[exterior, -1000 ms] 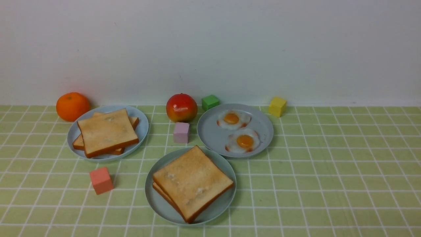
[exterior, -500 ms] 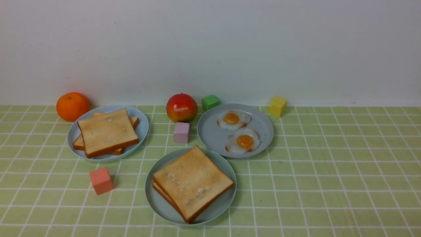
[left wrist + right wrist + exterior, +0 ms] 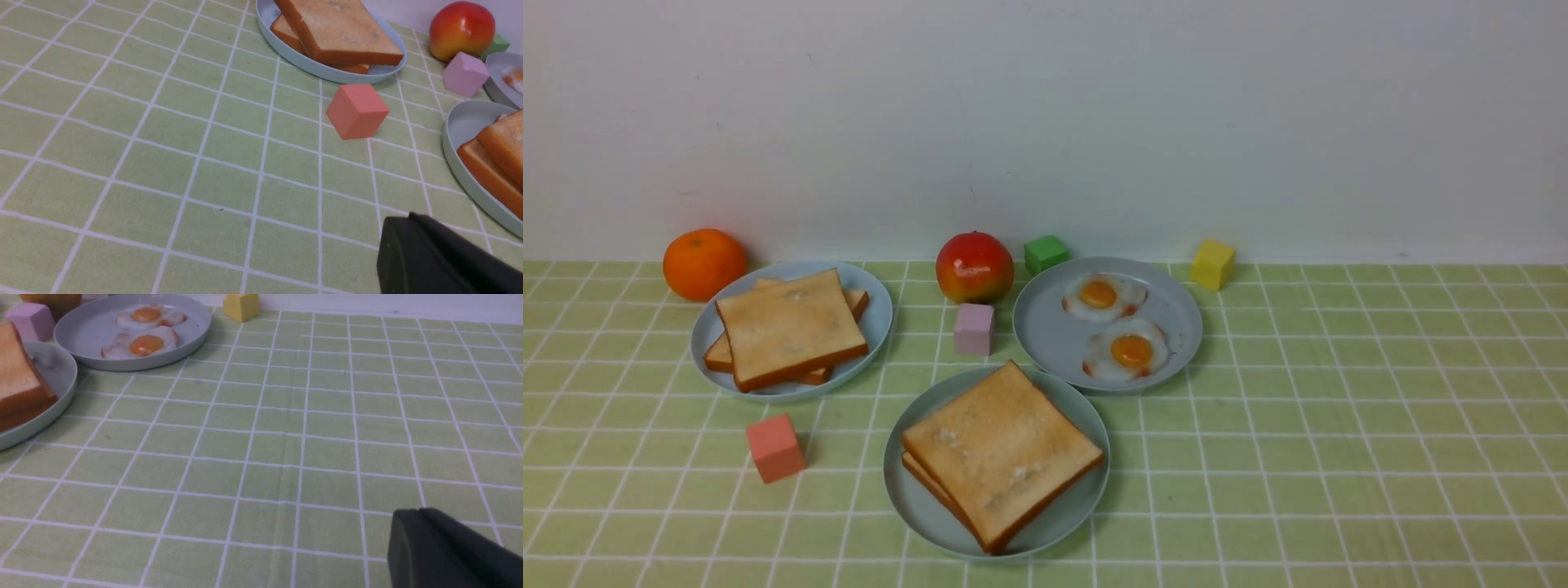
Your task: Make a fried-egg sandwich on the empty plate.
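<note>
While plated, two eggs [image 3: 1115, 325], four toasts [image 3: 792, 327]

Taking the teal plate [image 3: 907, 490] with its stacked toast [image 3: 1001, 453] as landmark: bare checked cloth [image 3: 1339, 425] lies open to its right, out to the frame edge. Behind it, close, the egg plate [image 3: 1045, 343] and a pink cube [image 3: 973, 328] crowd the far rim, with a red apple [image 3: 974, 266] beyond. To its left a salmon cube [image 3: 774, 447] stands near, the toast plate [image 3: 707, 343] farther back.
</note>
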Tool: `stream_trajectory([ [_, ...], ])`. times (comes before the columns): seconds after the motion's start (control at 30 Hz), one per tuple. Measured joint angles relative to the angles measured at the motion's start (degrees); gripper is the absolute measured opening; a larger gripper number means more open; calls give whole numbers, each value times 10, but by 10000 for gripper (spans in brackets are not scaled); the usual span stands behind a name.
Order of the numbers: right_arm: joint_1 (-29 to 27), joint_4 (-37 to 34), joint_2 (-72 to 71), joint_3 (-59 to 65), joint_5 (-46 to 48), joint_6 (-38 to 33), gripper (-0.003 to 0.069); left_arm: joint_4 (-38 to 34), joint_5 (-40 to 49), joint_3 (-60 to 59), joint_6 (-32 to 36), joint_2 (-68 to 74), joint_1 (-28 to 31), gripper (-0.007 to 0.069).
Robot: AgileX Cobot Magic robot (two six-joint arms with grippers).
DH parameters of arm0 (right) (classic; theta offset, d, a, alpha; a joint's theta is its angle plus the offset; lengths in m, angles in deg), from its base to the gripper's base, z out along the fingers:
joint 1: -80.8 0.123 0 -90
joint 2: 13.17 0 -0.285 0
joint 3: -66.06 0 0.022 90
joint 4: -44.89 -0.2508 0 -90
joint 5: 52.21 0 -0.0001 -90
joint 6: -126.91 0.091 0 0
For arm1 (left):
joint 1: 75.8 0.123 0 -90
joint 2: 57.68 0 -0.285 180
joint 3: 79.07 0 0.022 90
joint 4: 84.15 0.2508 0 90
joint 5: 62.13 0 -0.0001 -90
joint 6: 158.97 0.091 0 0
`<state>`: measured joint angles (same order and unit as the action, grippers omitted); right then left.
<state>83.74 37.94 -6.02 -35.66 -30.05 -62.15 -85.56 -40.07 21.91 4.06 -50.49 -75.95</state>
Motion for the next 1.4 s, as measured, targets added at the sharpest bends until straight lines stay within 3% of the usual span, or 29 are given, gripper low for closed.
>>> stream_trajectory([
  [1.4,0,-1,0,0,1,0,82,-1,0,0,0,0,1,-6],
])
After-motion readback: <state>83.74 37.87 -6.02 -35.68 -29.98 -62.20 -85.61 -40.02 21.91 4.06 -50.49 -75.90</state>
